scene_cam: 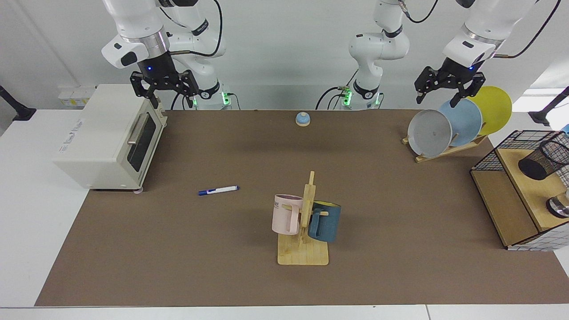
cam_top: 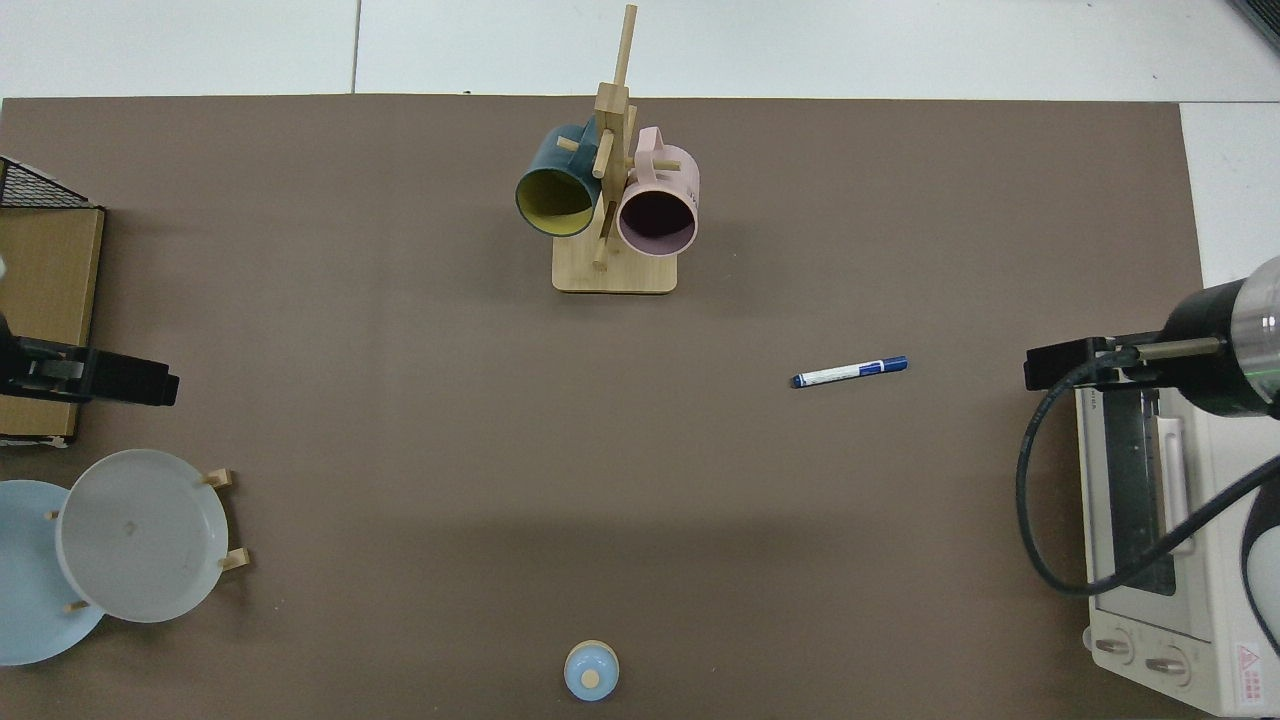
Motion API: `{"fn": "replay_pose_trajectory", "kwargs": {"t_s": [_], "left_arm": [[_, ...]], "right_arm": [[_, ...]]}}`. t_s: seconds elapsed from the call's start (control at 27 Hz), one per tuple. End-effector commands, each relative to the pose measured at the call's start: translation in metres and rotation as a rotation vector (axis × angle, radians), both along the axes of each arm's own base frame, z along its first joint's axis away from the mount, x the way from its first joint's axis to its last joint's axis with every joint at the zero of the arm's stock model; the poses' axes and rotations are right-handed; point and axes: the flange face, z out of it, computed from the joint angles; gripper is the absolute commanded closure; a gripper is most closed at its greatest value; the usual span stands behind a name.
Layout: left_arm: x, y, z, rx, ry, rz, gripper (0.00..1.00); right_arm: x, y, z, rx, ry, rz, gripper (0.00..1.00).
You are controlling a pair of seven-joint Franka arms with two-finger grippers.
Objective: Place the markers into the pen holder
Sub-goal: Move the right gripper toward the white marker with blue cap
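One marker [scene_cam: 218, 190] with a white barrel and blue cap lies flat on the brown mat, left of centre; from above the marker [cam_top: 850, 372] sits between the mug stand and the oven. The pen holder [scene_cam: 543, 161], a black mesh cup, rests tilted on a wooden shelf at the far right and is out of the top view. My right gripper [scene_cam: 163, 91] hangs open and empty above the oven's top, off to the side of the marker. High over the plate rack, my left gripper [scene_cam: 438, 97] is open and empty too.
A white toaster oven [scene_cam: 109, 138] stands at the left. A wooden mug stand [scene_cam: 304, 222] carries a pink mug and a blue mug. Plates lean in a rack [scene_cam: 449, 149]. A small bell [scene_cam: 302, 119] sits at the back. A black wire basket [scene_cam: 502, 149] and a shiny metal object [scene_cam: 559, 206] share the shelf.
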Motion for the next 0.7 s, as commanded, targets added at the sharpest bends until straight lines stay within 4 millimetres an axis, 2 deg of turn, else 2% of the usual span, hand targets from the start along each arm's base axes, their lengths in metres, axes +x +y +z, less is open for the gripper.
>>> {"fn": "replay_pose_trajectory", "kwargs": {"t_s": [0.0,0.19,0.37,0.67], "left_arm": [[-0.009,0.001,0.002,0.000,0.002,-0.002,0.00],[-0.009,0.000,0.001,0.000,0.004,0.000,0.00],[-0.010,0.000,0.001,0.000,0.013,-0.002,0.00],[-0.009,0.000,0.001,0.000,0.010,-0.002,0.00]], "right_arm": [[-0.009,-0.002,-0.001,-0.007,0.008,0.019,0.00],[-0.010,-0.002,0.000,0.001,0.015,0.021,0.00],[-0.010,-0.002,0.009,0.007,-0.009,0.018,0.00],[-0.016,0.007,0.014,0.021,-0.013,0.030,0.00]]}}
